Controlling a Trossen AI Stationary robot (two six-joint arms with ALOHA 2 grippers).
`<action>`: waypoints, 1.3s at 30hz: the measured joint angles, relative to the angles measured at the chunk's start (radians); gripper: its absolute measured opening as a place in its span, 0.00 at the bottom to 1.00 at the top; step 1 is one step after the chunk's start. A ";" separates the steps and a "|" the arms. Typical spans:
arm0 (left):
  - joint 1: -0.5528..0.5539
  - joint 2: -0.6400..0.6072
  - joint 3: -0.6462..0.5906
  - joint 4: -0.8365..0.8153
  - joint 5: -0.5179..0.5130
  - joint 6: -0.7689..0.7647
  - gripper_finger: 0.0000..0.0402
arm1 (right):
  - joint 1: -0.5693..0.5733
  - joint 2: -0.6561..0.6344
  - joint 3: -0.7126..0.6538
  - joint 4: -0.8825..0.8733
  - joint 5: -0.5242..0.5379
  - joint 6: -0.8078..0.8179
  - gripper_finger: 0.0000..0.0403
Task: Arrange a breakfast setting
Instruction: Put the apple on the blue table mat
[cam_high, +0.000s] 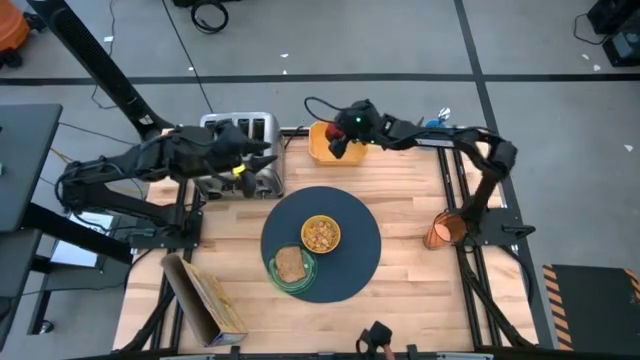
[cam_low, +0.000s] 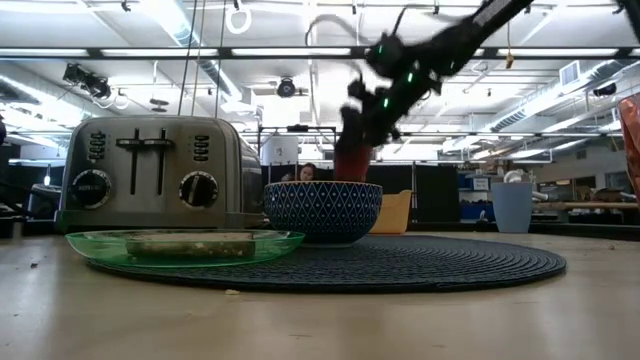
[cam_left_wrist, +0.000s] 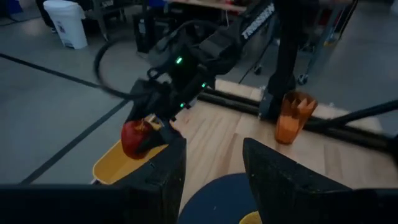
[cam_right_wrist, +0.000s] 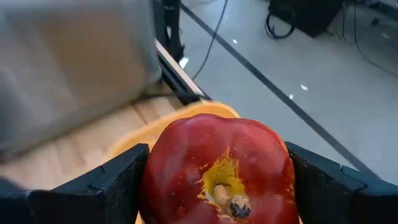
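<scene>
At frame left the left tool (cam_high: 262, 160) waited open over the toaster (cam_high: 243, 135), while upper centre the right tool (cam_high: 338, 143), clamped on the red apple (cam_right_wrist: 217, 168) above the yellow tub (cam_high: 326, 142), seemingly needed carrying down to the mat (cam_high: 352, 245).

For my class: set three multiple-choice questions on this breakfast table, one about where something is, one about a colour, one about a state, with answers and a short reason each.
1. Where is the toast?
A. On the green plate
B. In the toaster
C. In the yellow tub

2. What colour is the cup?
A. Blue
B. Orange
C. White

3. What is the right gripper doing?
A. Hanging open
B. Gripping the spoon
C. Gripping the apple

Answers:
1. A: the toast lies on the green plate, on the mat.
2. B: the cup is orange.
3. C: the right gripper holds the apple above the yellow tub.
</scene>
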 joint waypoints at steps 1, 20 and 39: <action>0.000 -0.009 0.000 0.002 0.000 -0.012 0.41 | 0.011 -0.028 0.008 -0.028 0.003 0.000 0.82; -0.003 -0.039 0.000 0.189 0.014 -0.083 0.41 | 0.443 0.031 0.186 -0.158 0.113 0.173 0.82; -0.122 -0.052 0.000 0.127 0.048 -0.051 0.41 | 0.523 0.353 0.238 -0.007 0.241 0.388 0.82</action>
